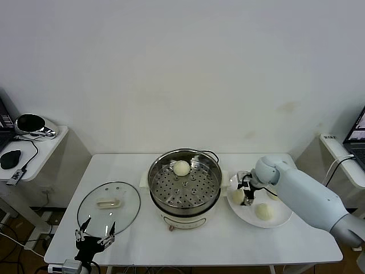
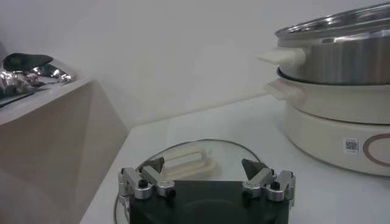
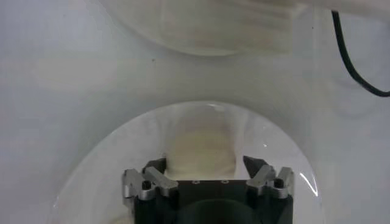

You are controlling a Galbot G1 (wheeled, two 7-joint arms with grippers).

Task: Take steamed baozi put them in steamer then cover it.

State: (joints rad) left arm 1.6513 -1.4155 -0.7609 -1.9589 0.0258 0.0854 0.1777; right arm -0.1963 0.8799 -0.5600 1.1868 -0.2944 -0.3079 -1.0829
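Gripping: R gripper was down on plate, fingers closing on either side of a bao, at plate's left edge.
L gripper: jaws wide apart, nothing held, parked near table's front edge, over lid's near rim.
Steamer: mid-table, uncovered, one bao inside at back.
Plate: right of steamer; two more baos on it.
Lid: flat on table, left of steamer.

Even, soft light fills the room from above, leaving only faint shadows under the steamer and the plate. The steel basket glints at 3 o'clock of the lid. The right wrist view is hazy and washed out.
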